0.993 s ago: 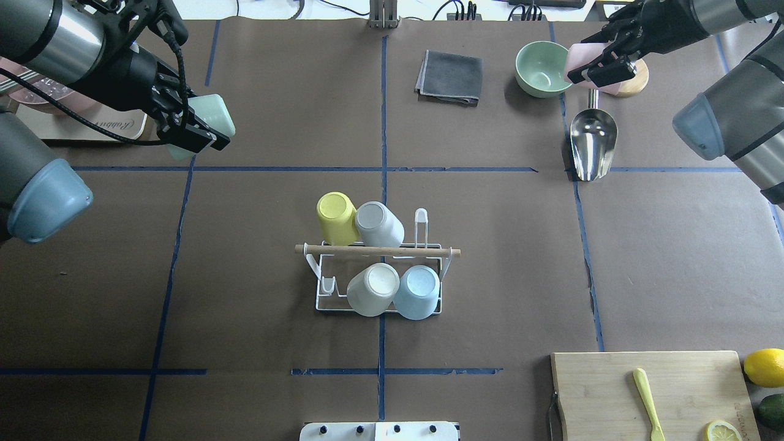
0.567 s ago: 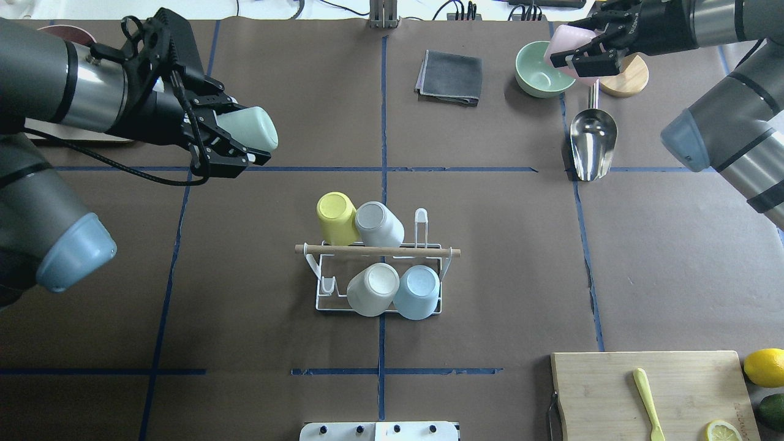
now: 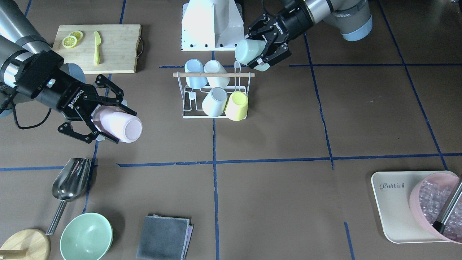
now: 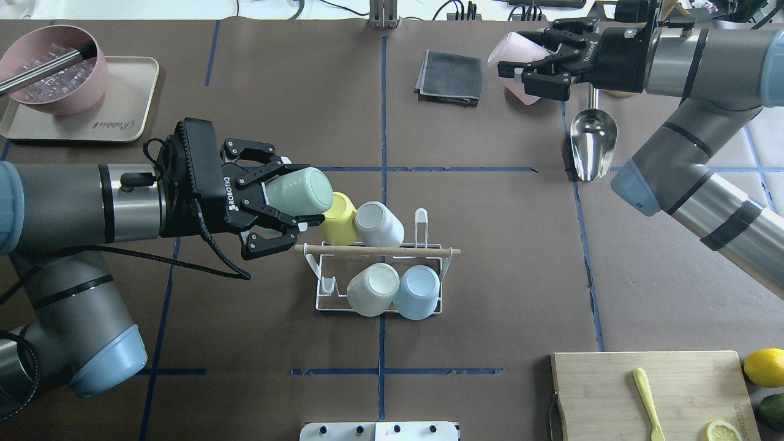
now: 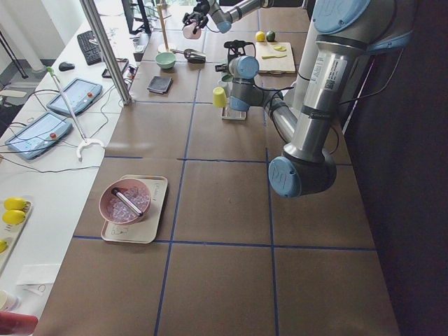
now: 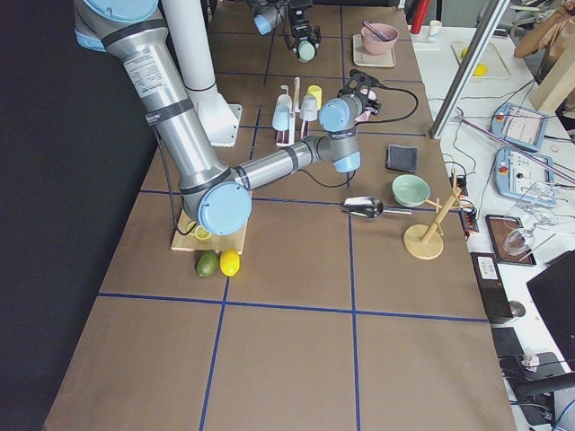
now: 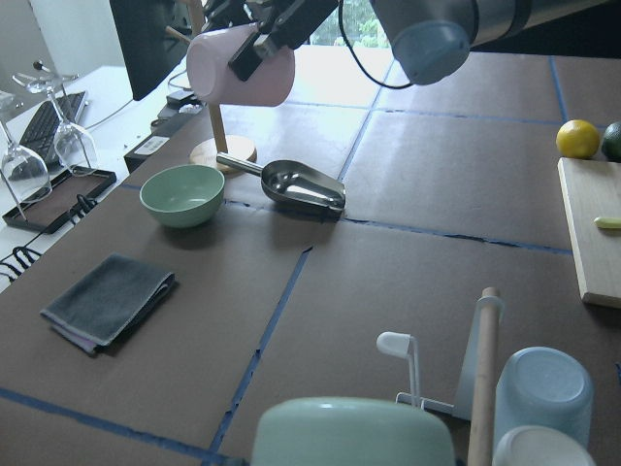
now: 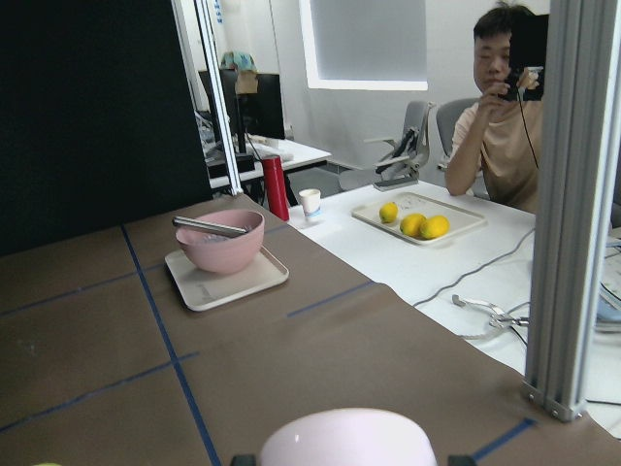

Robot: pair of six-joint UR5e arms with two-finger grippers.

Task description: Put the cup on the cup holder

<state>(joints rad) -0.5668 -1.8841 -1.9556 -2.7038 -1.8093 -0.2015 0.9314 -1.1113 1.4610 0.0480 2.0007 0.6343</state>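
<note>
The cup holder [image 4: 380,250], a white wire rack with a wooden rod on top, stands mid-table and also shows in the front view [image 3: 213,74]. It carries a yellow cup [image 4: 339,219], a grey cup [image 4: 378,223], a white cup [image 4: 373,288] and a blue cup [image 4: 418,291], all upside down. My left gripper [image 4: 294,196] is shut on a mint green cup [image 4: 300,190], held on its side in the air just left of the rack's far-left corner, beside the yellow cup. My right gripper [image 4: 520,55] is shut on a pink cup [image 4: 517,52], held high at the far right.
A mint bowl [image 3: 86,236], a metal scoop [image 4: 592,144] and a wooden stand [image 3: 23,245] lie under and near my right gripper. A grey cloth [image 4: 450,76] lies at the back. A cutting board [image 4: 649,392] is front right, a tray with a pink bowl [image 4: 122,125] back left.
My left arm swung right and toward the rack with the green cup. My right gripper moved left with the pink cup, from beside the wooden stand to in front of the mint bowl.
</note>
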